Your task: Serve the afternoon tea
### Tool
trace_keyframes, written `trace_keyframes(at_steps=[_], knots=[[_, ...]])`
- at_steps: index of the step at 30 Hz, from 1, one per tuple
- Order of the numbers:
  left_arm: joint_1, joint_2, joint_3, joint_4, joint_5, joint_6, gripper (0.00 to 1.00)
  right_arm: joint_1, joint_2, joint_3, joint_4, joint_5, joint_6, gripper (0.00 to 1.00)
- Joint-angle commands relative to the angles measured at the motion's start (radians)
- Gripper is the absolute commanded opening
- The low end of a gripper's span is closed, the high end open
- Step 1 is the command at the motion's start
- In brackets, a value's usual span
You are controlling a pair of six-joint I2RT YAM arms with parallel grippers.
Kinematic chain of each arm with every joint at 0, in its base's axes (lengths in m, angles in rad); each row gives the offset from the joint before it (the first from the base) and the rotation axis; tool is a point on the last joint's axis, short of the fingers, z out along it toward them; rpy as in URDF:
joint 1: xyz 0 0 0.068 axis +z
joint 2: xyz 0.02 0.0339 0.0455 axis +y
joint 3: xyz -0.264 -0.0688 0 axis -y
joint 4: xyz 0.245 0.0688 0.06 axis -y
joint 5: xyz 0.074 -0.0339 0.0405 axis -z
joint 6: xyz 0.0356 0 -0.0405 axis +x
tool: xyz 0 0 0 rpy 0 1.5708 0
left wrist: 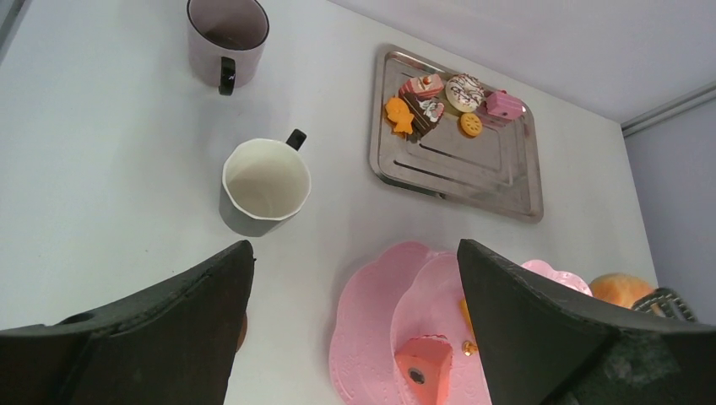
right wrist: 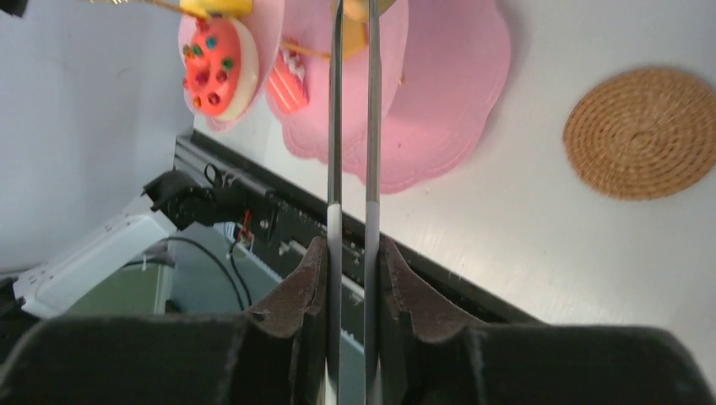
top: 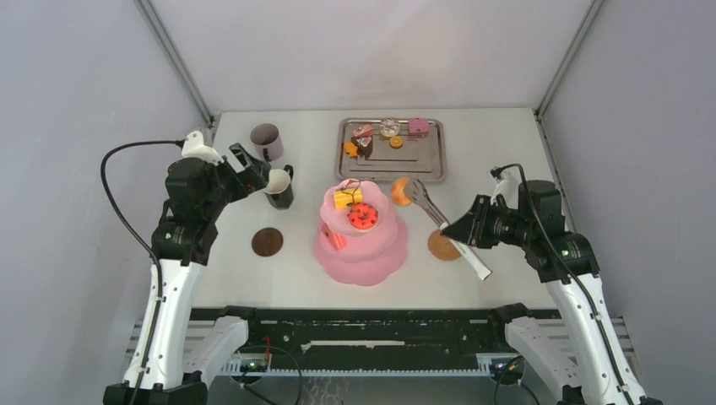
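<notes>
the right gripper (right wrist: 352, 274) was clamped on steel tongs (top: 429, 205), whose tips pinched an orange bun (top: 400, 191) just beside the pink stand (top: 363, 257)'s top tier, near the tray (top: 426, 164)'s front edge. the left gripper (left wrist: 355, 253) hung with its fingers spread wide near the black mug (left wrist: 263, 187); a strip of white table (top: 306, 190) separated mug and stand.

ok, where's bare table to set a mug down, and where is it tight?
Free: the strip between the mauve mug and the steel tray; the near strip in front of the left coaster; the far-right corner beside the tray. Crowded: between tray, pink stand and the tongs in the right tool, by the right coaster.
</notes>
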Motion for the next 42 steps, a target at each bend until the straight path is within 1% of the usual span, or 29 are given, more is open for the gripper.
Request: trace_keyframes(at_steps=[1,5,10,18,22,24,30,35,39,42], knots=[[0.01,-0.021,0.031,0.047,0.021,-0.004,0.94,0.031,-0.016,-0.025,-0.05,-0.085,-0.008,0.02],[0.009,-0.032,0.016,0.052,0.022,-0.008,0.94,0.068,-0.025,-0.053,-0.052,-0.124,0.007,0.02],[0.009,-0.052,0.015,0.046,-0.003,0.004,0.94,0.149,-0.023,-0.081,-0.024,-0.111,0.033,0.02],[0.009,-0.059,0.0,0.042,0.005,0.001,0.94,0.265,0.022,-0.144,0.122,-0.103,0.119,0.02],[0.009,-0.058,-0.005,0.042,0.005,0.0,0.94,0.285,0.056,-0.163,0.179,-0.092,0.138,0.03],[0.01,-0.057,-0.005,0.042,0.004,0.001,0.94,0.286,0.071,-0.165,0.175,-0.072,0.135,0.07],[0.009,-0.049,-0.002,0.044,0.003,0.001,0.94,0.284,0.061,-0.162,0.159,-0.033,0.127,0.39],[0.009,-0.041,0.0,0.048,0.012,-0.003,0.94,0.277,0.049,-0.139,0.138,-0.011,0.121,0.46],[0.009,-0.04,0.004,0.048,0.013,-0.002,0.94,0.271,0.045,-0.106,0.106,0.011,0.101,0.47],[0.009,-0.038,0.007,0.047,0.015,-0.003,0.94,0.236,0.041,-0.056,0.052,0.03,0.062,0.47]])
